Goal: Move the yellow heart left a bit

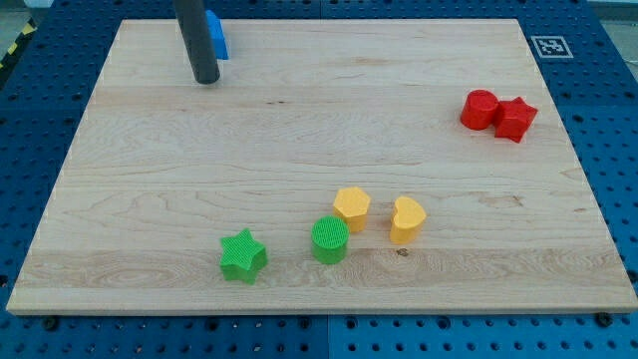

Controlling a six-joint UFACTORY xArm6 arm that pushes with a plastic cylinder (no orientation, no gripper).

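Camera view: no jaws fitted, only a rod. My tip (206, 80) stands at the desk's (299, 120) top left beside a blue block (217, 36). The yellow heart (407, 218) lies low, right of the yellow hexagon (351, 207). Recommended: approach from the heart's right side, push briefly, stop short of the hexagon.

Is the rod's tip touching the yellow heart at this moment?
No, my tip is near the view's top left, beside the blue block, far from the yellow heart at the lower right of the board.
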